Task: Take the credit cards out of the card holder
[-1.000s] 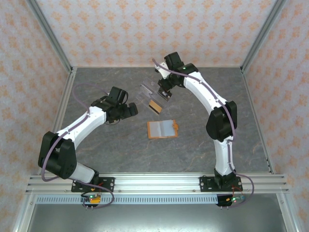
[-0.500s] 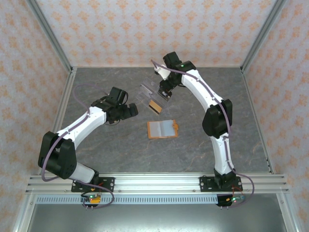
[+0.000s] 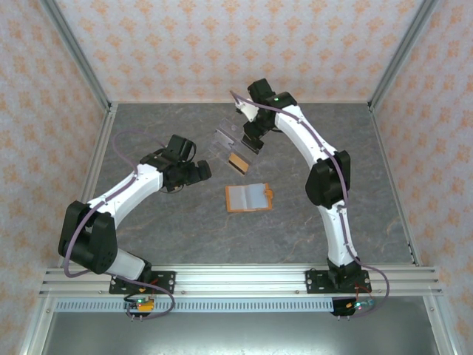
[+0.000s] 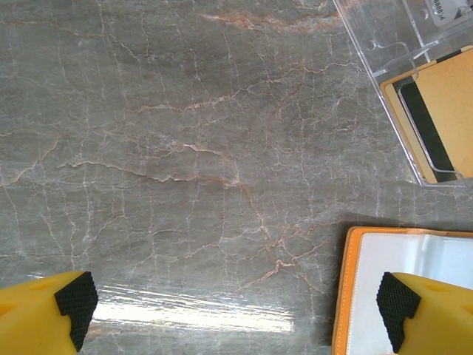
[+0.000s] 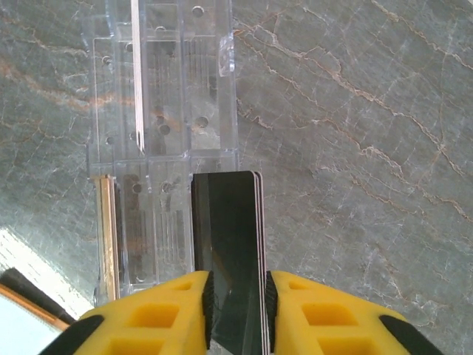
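A black credit card [image 5: 228,244] is seen between the pads of the right gripper [image 5: 238,299], beside the clear plastic piece [image 5: 162,111]; the jaws are set narrowly apart with the card filling the gap, and whether it is clamped cannot be told. The left gripper [image 4: 233,310] is held wide open above the table [image 4: 185,148], to the left of the opened card holder [image 4: 347,296], near which a tan striped card [image 4: 440,111] is lodged in the clear piece
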Robot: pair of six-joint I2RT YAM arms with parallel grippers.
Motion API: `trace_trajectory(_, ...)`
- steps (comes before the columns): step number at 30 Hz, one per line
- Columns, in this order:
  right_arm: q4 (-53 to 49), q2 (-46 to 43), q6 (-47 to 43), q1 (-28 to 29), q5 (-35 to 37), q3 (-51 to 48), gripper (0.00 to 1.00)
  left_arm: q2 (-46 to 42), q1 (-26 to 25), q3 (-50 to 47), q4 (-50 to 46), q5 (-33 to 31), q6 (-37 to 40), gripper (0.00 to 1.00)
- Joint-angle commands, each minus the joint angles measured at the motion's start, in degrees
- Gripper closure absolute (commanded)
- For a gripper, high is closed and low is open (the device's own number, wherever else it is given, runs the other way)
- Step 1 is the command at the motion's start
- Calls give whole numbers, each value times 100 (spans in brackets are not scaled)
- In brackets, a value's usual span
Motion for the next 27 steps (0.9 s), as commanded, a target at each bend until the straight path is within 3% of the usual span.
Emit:
trace_trajectory(1,-199,-16,209,-20,119,230,71,-86,58,-37,-183,-55,65,0)
trace_trajectory(7,102,-782,902,-19,17,-318,60,-124,49,-52,-114,74,13,0)
trace_trajectory(13,878,-2209,2385,-20,-4,-2075,45,-242,6,-160,21,224,-56,0)
trace_trajectory(20,2209,-3828,3926,-19,-24,-4691,41,-201,-472,-185,172,304,-328,0)
trace_trajectory(23,2718,-4200,4522,-20,194,-5722,41,-104,-818,-212,474,317,-583,1)
trace_trajectory(27,3199,-4347,5096,-17,-330,-6601,42,249,-1256,-131,792,396,-837,7)
